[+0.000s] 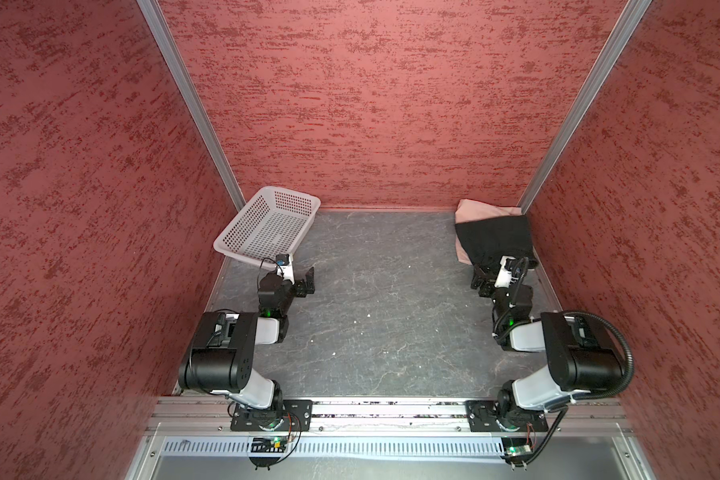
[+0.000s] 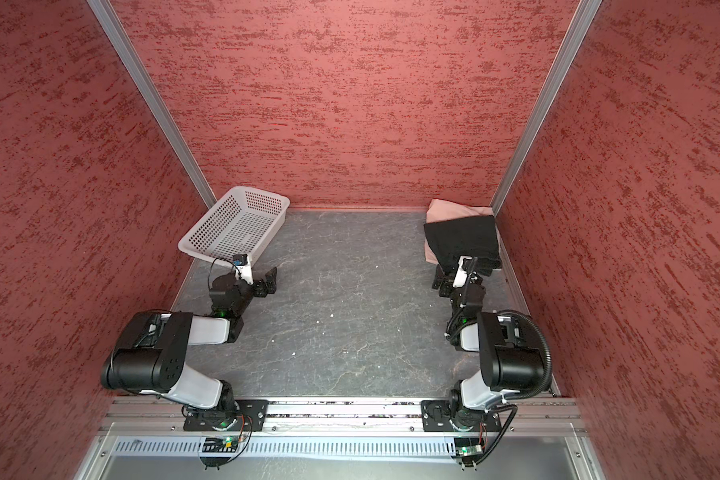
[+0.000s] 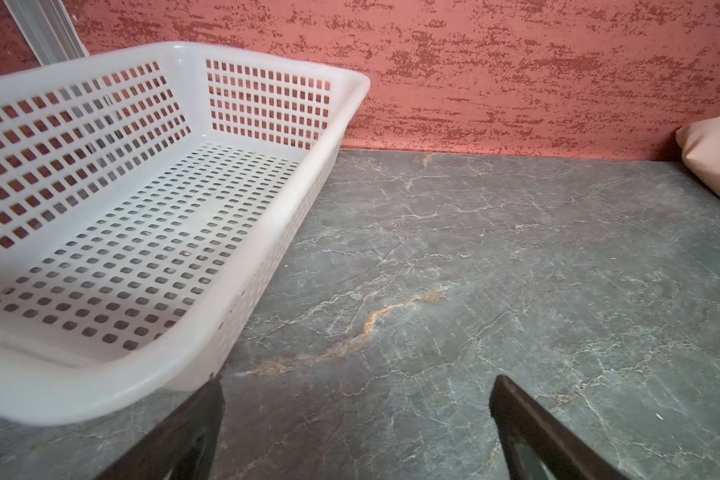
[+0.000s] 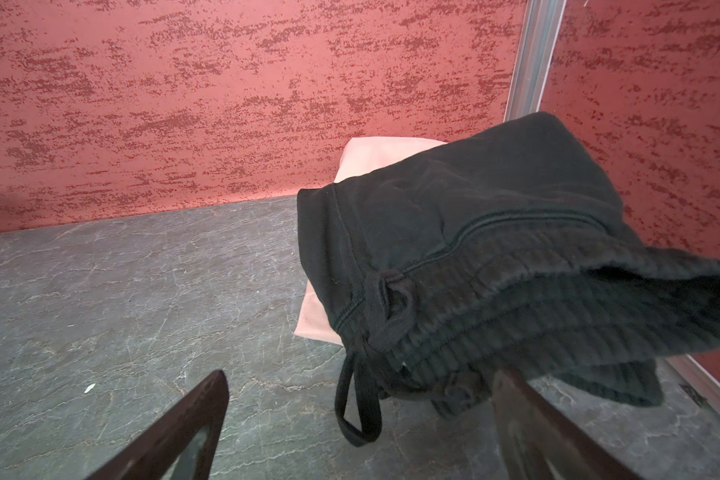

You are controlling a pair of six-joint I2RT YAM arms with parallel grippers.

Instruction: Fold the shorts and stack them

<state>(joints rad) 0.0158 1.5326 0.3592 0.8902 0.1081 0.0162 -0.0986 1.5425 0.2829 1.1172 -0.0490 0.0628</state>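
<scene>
Looks nearly done, with black shorts folded atop pink shorts just ahead of right claw, left claw beside basket, both spread wide and empty, leaving perhaps only tidying the loose waistband.

White basket stands on the grey worktop, pink shorts well apart; left end effector gapes beside the basket.

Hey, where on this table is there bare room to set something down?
The middle of the table is bare, between the white basket far left and the black shorts lying on the pink shorts far right. Those corners are crowded: left pincer by the basket, right pincer at the stack.
</scene>
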